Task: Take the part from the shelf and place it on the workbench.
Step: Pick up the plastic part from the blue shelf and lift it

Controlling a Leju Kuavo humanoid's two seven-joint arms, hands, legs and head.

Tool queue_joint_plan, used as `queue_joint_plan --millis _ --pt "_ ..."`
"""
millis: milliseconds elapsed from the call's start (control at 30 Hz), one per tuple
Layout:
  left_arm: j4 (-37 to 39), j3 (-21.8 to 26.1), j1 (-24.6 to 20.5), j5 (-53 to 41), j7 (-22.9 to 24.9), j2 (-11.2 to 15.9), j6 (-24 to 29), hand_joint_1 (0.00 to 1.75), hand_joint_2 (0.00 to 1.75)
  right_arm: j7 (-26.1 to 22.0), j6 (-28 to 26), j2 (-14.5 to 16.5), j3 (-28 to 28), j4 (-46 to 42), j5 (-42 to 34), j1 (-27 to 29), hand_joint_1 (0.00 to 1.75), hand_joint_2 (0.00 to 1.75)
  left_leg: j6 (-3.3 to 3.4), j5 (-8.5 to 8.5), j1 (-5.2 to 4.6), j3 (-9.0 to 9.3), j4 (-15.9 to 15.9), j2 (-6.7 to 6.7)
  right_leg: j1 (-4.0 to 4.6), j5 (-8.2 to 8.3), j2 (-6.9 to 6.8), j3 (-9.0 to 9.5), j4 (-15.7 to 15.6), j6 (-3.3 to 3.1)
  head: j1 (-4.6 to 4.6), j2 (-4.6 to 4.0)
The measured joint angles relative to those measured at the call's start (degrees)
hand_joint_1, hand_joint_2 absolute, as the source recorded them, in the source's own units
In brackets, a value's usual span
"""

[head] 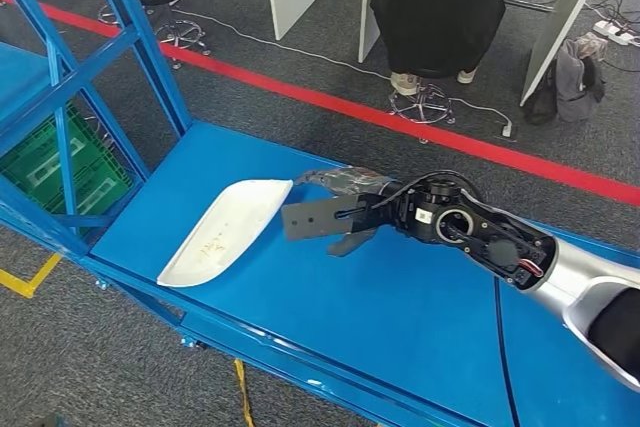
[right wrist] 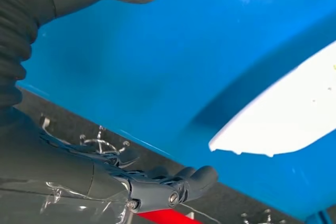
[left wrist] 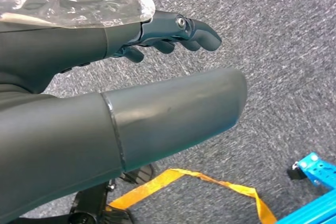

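Head view: right hand (head: 340, 215) outstretched beside part (head: 226, 230).

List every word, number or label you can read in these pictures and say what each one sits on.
No text can be read for certain.
White curved plastic part on the blue workbench: faint reddish handwritten marks near its lower end, too small and blurred to read.
Right hand: small white sticker on the wrist housing, unreadable.
Left hand: no lettering visible.
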Motion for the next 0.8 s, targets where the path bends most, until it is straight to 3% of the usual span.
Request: queue_joint_plan --millis 533,667,800 --pt "0.0 -0.01 0.0 0.84 -0.36 0.0 0.37 0.0 0.0 -0.96 0.45 -1.25 8.5 2.6 1.8 -4.08 0.0 1.75 0.01 -0.01 0.0 -0.04 0.02 -0.01 0.0 0.0 -0.01 -0.03 0.0 0.0 -0.01 0.0" --pt "0.0 0.0 -0.01 0.73 -0.4 -0.02 1.15 0.0 0.0 -2.84 0.61 -1.28 10.08 3.18 9.92 -4.91 0.0 1.75 0.01 -0.01 0.0 -0.04 0.02 0.0 0.0 0.0 -0.01 -0.03 0.0 0.0 -0.01 0.0" --pt "0.0 -0.01 -0.07 -0.28 -0.4 -0.1 1.73 0.0 0.0 -5.96 1.13 -1.27 11.89 3.92 24.01 -5.74 0.0 1.75 0.01 -0.01 0.0 -0.04 0.02 -0.01 0.0 0.0 -0.01 -0.03 0.0 0.0 -0.01 0.0"
